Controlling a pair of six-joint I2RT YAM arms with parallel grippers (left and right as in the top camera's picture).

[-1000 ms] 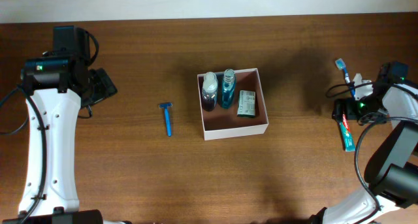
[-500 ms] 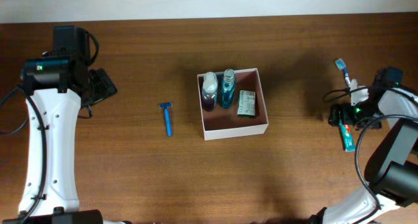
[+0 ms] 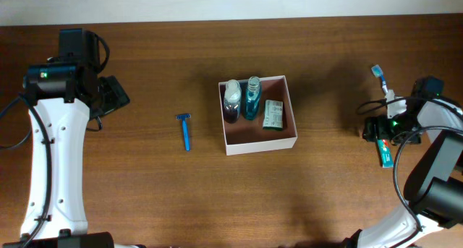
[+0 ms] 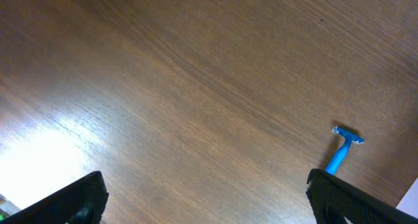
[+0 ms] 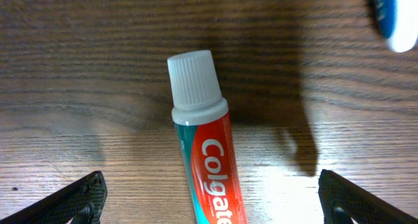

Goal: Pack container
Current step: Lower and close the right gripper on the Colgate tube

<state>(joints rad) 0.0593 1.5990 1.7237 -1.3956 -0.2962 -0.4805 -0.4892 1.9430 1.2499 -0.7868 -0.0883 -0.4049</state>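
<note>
Container: the square white-walled container (image 3: pixel 262 144) sits on the counter (image 3: pixel 145 197) about midway between my two arms, open side up.
Inside it: a dark bottle (image 3: pixel 231 103) and a blue bottle (image 3: pixel 252 100) stand side by side along the far-left part. A green-and-white packet (image 3: pixel 273 115) lies flat to their right.
Razor: the blue razor (image 3: pixel 185 131) lies on the counter left of the container, well apart from it, its head at the far end.
My left fingers (image 4: pixel 72 201): spread wide and empty, hanging over bare wood at the far left, with the razor off to their right.
My right fingers (image 5: pixel 72 201): spread wide, holding nothing, one on each side of the toothpaste tube (image 5: pixel 208 165) and touching neither side.
Toothpaste tube: flat on the counter at the right edge, white cap at its far end.
Toothbrush: the toothbrush (image 3: pixel 381 79) lies just beyond the tube.
</note>
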